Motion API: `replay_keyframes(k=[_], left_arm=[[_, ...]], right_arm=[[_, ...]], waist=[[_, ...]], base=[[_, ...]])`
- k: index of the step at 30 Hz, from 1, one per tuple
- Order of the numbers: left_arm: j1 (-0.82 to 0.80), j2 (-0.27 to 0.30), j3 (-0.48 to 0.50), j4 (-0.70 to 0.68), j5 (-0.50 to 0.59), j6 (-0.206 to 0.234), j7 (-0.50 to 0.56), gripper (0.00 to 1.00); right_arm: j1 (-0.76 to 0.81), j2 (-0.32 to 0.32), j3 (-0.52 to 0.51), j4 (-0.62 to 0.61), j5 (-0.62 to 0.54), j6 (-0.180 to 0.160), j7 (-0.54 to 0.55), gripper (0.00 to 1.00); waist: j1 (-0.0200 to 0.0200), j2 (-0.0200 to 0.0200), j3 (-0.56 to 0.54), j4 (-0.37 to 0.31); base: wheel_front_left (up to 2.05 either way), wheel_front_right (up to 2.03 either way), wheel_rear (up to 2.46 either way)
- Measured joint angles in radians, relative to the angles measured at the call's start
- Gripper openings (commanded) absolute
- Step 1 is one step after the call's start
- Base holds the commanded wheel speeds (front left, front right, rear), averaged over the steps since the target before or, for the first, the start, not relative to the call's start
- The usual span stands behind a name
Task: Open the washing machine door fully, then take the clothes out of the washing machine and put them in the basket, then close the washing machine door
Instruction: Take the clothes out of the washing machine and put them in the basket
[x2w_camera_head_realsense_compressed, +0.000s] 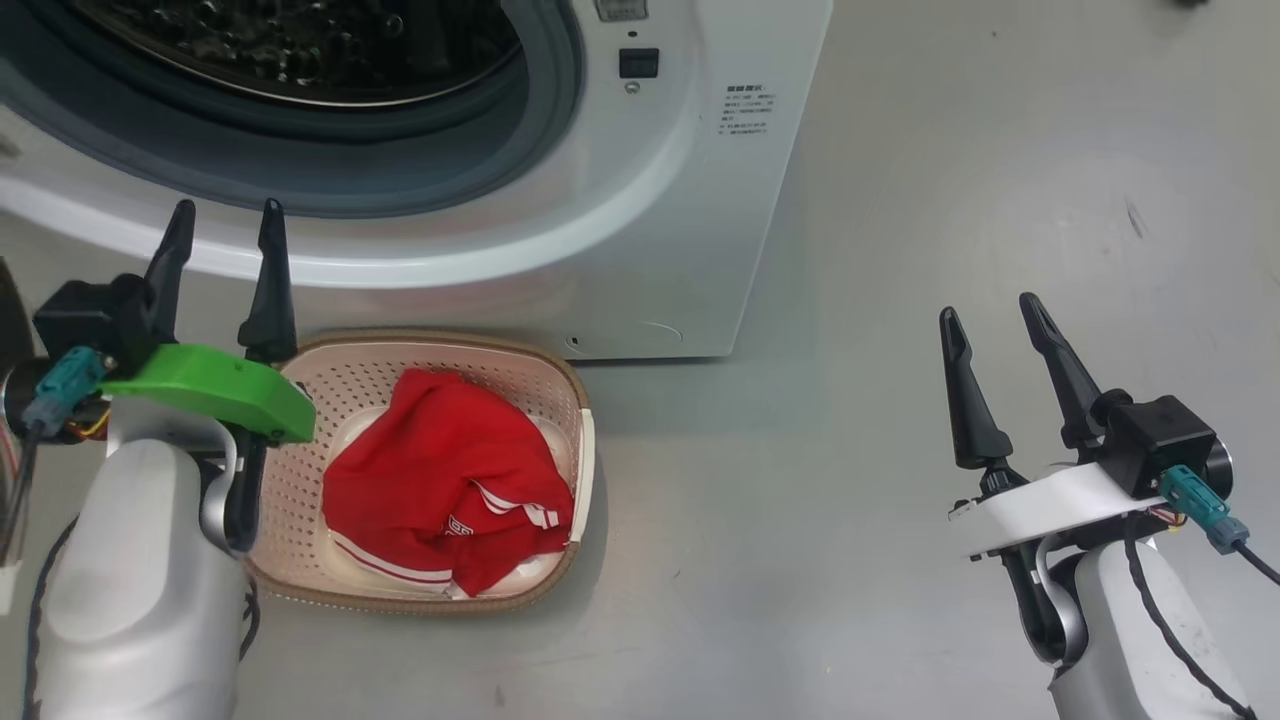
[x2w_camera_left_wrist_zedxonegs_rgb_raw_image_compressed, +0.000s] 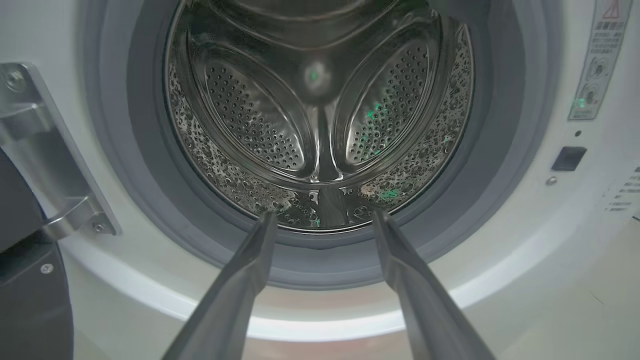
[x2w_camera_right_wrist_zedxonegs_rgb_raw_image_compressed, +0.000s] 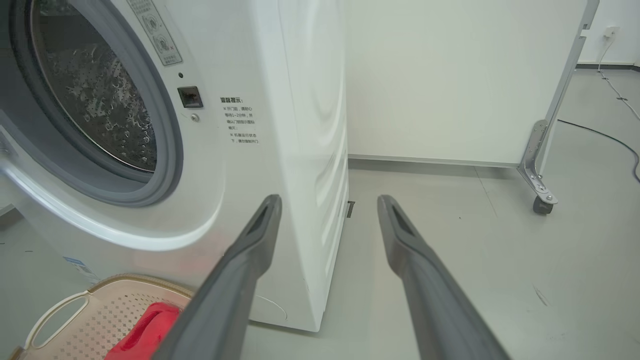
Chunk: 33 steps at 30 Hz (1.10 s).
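Test room or lab, not a home: bare grey floor (x2w_camera_right_wrist_zedxonegs_rgb_raw_image_compressed: 475, 260), wheeled white partition (x2w_camera_right_wrist_zedxonegs_rgb_raw_image_compressed: 450, 75) beyond the right tool (x2w_camera_right_wrist_zedxonegs_rgb_raw_image_compressed: 327, 200), loose cable (x2w_camera_right_wrist_zedxonegs_rgb_raw_image_compressed: 600, 133), washing machine (x2w_camera_right_wrist_zedxonegs_rgb_raw_image_compressed: 300, 150) freestanding left of it.

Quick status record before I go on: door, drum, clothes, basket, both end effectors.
washing machine door: open, dark edge at the hinge side
drum: no clothes visible inside
clothes: red garment, lying in the basket
basket: on the floor before the washing machine
left end effector: open, empty, facing the drum
right end effector: open, empty, over floor right of the machine
step left: close the door
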Motion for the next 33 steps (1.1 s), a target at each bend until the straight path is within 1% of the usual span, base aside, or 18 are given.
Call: replay_keyframes(k=[9, 18, 22, 27, 33], left_arm=[[0.140, 0.000, -0.001, -0.085, 0.037, 0.000, 0.000, 1.00], [0.294, 0.000, 0.001, -0.162, 0.077, 0.000, 0.000, 1.00], [0.333, -0.005, 0.008, -0.190, 0.081, 0.001, 0.000, 1.00], [0.371, -0.034, 0.007, -0.235, 0.081, 0.001, 0.000, 1.00], [0.403, -0.035, 0.007, -0.280, 0.082, 0.001, 0.000, 1.00]], right_arm=[[0.029, 0.002, -0.006, -0.010, 0.001, 0.000, 0.000, 1.00], [0.094, 0.004, -0.011, -0.024, 0.001, 0.001, 0.000, 1.00], [0.099, 0.006, -0.012, -0.044, 0.001, 0.000, 0.000, 1.00], [0.116, 0.006, -0.030, -0.062, 0.001, 0.000, 0.000, 1.00], [0.135, 0.008, -0.030, -0.064, -0.001, 0.000, 0.000, 1.00]], waist=[[0.0000, 0.0000, -0.097, 0.046], [0.0000, 0.0000, -0.178, 0.060], [0.0000, 0.0000, -0.192, 0.056], [0.0000, 0.0000, -0.202, 0.049], [0.0000, 0.0000, -0.207, 0.045]], base=[[0.00, 0.00, 0.00], [0.00, 0.00, 0.00], [0.00, 0.00, 0.00], [0.00, 0.00, 0.00], [0.00, 0.00, 0.00]])
